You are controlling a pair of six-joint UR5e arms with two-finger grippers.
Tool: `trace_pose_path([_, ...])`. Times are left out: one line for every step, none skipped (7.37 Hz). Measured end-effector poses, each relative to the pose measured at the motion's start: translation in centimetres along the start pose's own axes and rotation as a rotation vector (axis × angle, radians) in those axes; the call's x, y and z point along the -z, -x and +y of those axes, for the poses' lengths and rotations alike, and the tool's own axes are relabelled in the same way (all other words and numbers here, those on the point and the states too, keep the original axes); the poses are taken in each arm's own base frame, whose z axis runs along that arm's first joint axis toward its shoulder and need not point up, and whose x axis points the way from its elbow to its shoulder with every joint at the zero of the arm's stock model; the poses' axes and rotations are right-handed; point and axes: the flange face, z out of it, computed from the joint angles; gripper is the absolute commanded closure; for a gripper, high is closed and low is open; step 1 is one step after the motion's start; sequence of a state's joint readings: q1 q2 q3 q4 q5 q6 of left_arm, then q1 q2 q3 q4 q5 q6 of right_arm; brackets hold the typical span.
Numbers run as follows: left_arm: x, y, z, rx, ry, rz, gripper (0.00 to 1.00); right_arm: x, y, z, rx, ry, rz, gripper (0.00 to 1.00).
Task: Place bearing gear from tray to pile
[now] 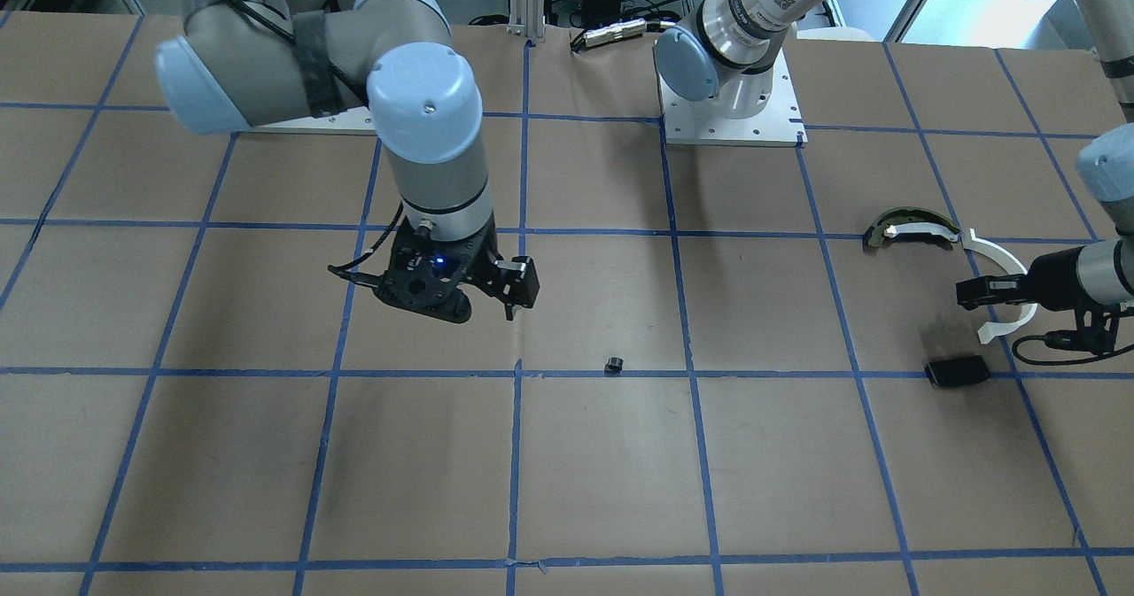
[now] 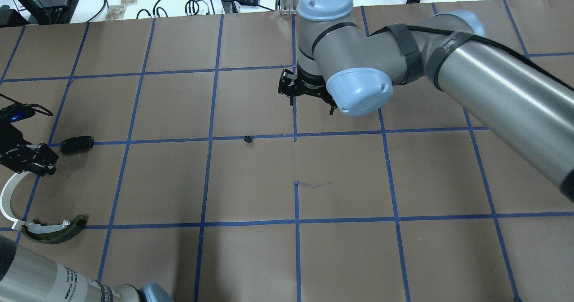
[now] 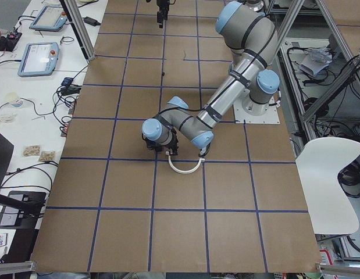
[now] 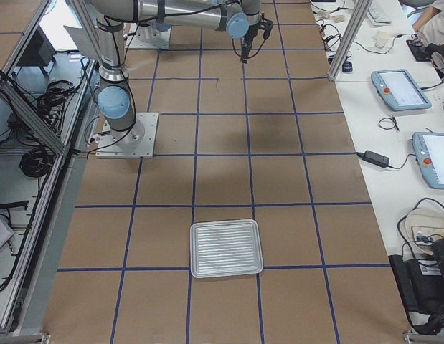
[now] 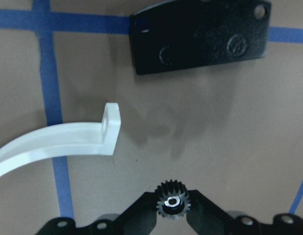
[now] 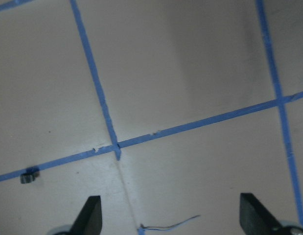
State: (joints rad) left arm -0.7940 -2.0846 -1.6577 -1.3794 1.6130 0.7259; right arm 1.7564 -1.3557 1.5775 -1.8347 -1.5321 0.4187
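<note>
The left gripper [image 5: 173,209] pinches one black toothed bearing gear [image 5: 173,199], bore facing the wrist, near one white half-ring strip [image 5: 53,142] and one flat black plate [image 5: 200,34]; the right gripper [image 6: 172,211] hangs spread wide.

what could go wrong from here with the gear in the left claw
1. The left claw pinches the gear only at its very tips, by the teeth, so it may slip out early or roll away once released.
2. The white half-ring strip and the black plate lie close beside the claw; going lower might nudge them.
</note>
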Motion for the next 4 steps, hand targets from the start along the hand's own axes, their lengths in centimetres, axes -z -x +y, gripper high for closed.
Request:
trace_pose_path([-0.3, 0.0, -0.2, -0.001, 0.003, 0.002, 0.48, 3.9, -3.6, -0.7, 0.032, -0.008, 0.002, 0.00])
trace_pose_path([-0.4, -0.1, -0.3, -0.002, 0.005, 0.004, 0.38, 7.4, -5.7, -0.5, 0.051, -0.025, 0.008, 0.00])
trace_pose_path([-0.5, -0.1, -0.4, -0.003, 0.007, 0.005, 0.29, 9.8, -6.9, 0.2, 0.086, -0.038, 0.018, 0.00])
trace_pose_path([-0.5, -0.1, -0.4, -0.003, 0.007, 0.004, 0.21, 11.2, -7.4, 0.7, 0.137, -0.048, 0.023, 0.00])
